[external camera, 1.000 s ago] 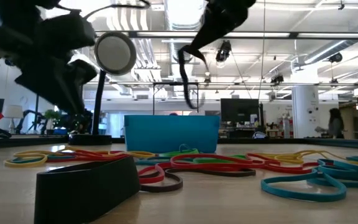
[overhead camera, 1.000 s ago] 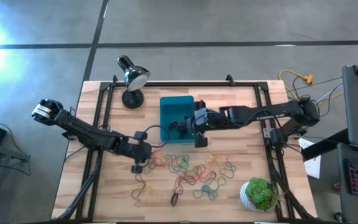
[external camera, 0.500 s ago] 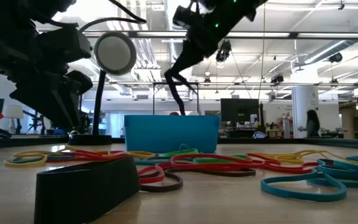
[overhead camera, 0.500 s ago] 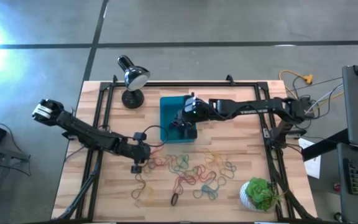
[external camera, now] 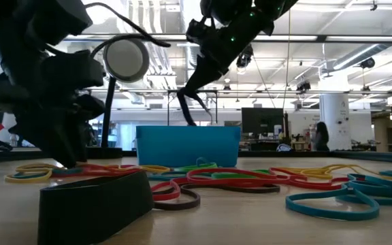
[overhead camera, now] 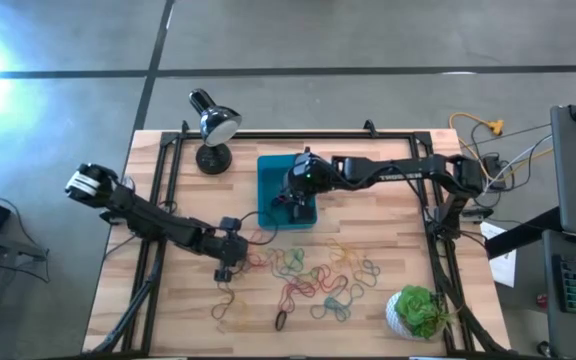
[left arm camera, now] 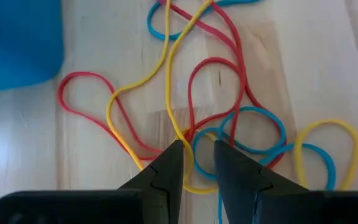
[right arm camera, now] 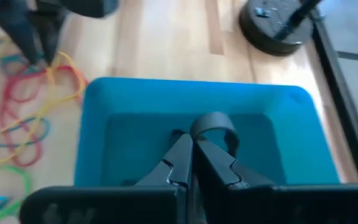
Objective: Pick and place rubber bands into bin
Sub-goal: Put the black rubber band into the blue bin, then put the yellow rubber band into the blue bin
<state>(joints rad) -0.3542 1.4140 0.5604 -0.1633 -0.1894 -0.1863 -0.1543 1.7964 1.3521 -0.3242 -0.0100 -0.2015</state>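
Note:
Many coloured rubber bands point(overhead camera: 308, 280) lie loose on the wooden table, in front of the teal bin point(overhead camera: 271, 172). My right gripper point(overhead camera: 294, 198) hangs over the bin, shut on a dark rubber band point(right arm camera: 213, 124). My left gripper point(overhead camera: 230, 264) is low over the left end of the pile and open. In its wrist view the fingertips point(left arm camera: 196, 155) stand either side of a yellow band point(left arm camera: 166, 93) where it crosses red and blue ones. My right gripper pinches the dark band between its two fingertips; a small loop point(right arm camera: 215, 119) stands out past them. The fingers slant down from the table's right. The band point(external camera: 184, 102) hangs slack below them, down to the bin's rim. Whether my left gripper touches the yellow band cannot be told.
A black desk lamp point(overhead camera: 211, 125) stands at the far left beside the bin. A green plant in a white pot point(overhead camera: 418, 310) sits at the near right corner. In the low view a wide black rubber band rests near the front.
My right gripper has carried the dark band toward the table's left, from the bin's right edge to over its inside, and has sunk a little. My left gripper has gone down toward the bands at the pile's left end.

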